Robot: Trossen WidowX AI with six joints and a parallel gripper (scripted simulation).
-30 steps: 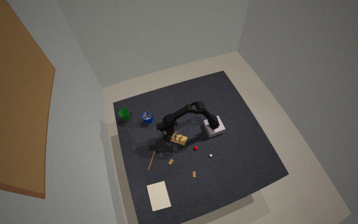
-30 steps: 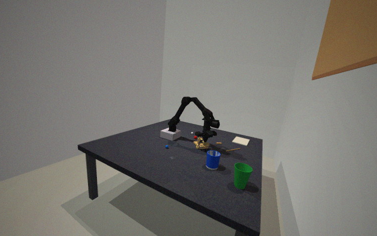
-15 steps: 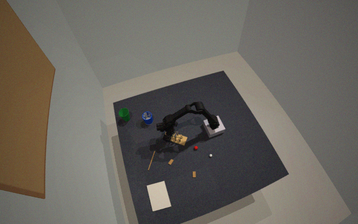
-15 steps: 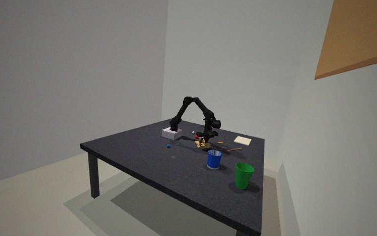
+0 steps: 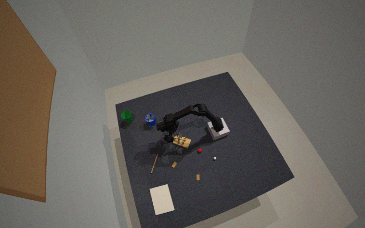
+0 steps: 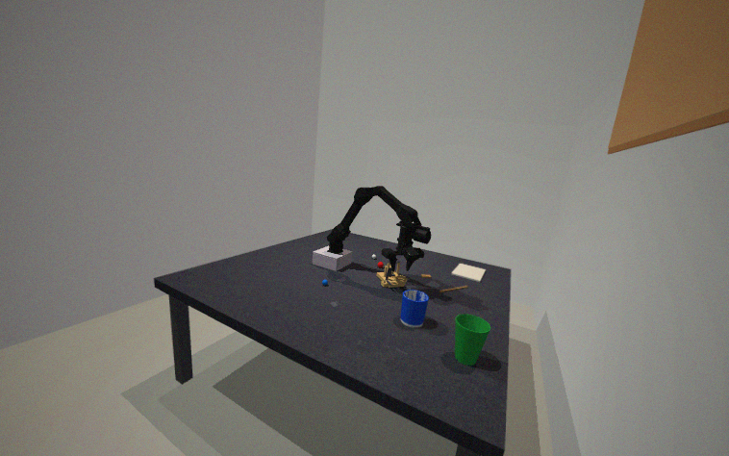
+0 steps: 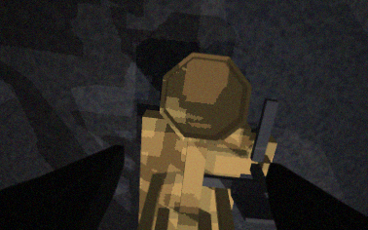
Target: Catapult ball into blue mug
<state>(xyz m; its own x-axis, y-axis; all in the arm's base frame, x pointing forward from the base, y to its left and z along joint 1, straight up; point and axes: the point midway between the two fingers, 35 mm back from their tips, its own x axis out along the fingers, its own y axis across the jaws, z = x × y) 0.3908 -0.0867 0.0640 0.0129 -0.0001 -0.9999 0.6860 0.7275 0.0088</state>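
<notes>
Hand (image 5: 170, 136) (image 6: 399, 268) (image 7: 196, 163) wide open over catapult (image 5: 181, 141) (image 6: 392, 278) (image 7: 163, 146), holding nothing.

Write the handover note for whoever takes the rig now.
Gripper: open, holding nothing, above the catapult.
Catapult cup: no ball in it.
Balls on the table: red, white, blue.
Blue mug: upright; whether a ball is inside, cannot tell.
Done: unconfirmed.
Left: check the mug; if no ball, load, aim, fire.
</notes>
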